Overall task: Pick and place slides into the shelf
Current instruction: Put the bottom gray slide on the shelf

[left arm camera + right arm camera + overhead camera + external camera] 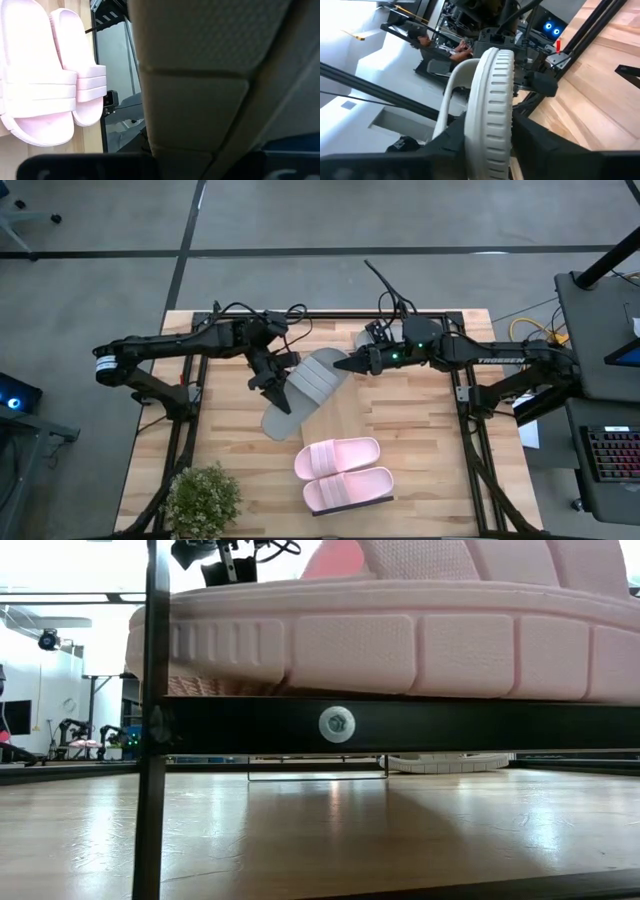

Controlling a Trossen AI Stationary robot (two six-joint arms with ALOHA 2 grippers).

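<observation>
High view is showing the pink slides (343, 473) lying side by side at the near end of the shelf (345, 420), so that pair looks done. Farther back, one grey slide is held above the shelf's far part, and the other is lying on the table behind it. The left gripper (277, 392) is pinching the nearer grey slide (283, 418) shut between its fingers. The right gripper (352, 364) is closing on the same grey slide at its edge. The held grey one is still needing to be set down.
</observation>
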